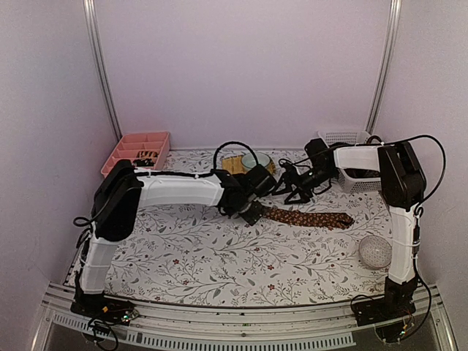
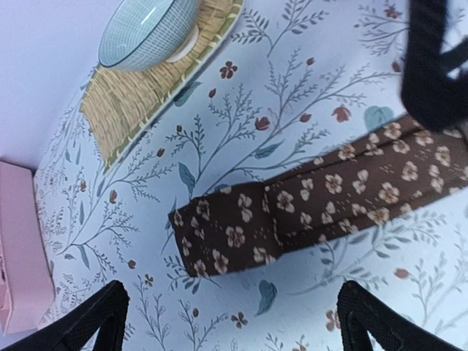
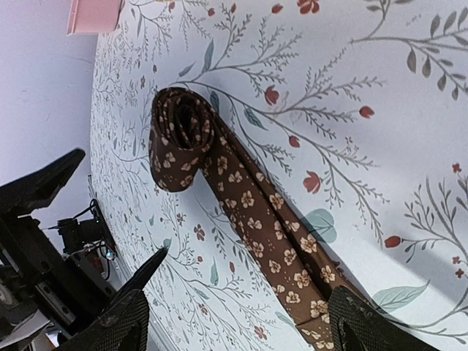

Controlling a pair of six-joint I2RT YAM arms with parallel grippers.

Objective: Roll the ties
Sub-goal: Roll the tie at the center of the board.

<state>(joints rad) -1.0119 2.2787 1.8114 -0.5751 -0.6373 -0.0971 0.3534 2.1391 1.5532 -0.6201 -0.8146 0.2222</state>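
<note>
Left wrist view looks down on a long brown necktie printed with small cream flowers, lying flat on the white tablecloth with leafy sprigs. Its rolled end sits between the fingers of the left pincer but apart from them; the jaws stand wide open and grip nothing. From the right wrist the same end shows as a loose spiral of only a few turns. The right pincer hangs open too, straddling the flat stretch of tie and holding nothing. With nothing pinning the coil, the likeliest trouble is that the springy fabric relaxes and the turns unwind. A regrasp that catches only the outer layer could drag the roll sideways or telescope it into a cone. Fingertips coming down too low could snag the tablecloth and bunch it under the tie. Both pincers are close together over one narrow strip, so a hasty reach risks a knock between them.
</note>
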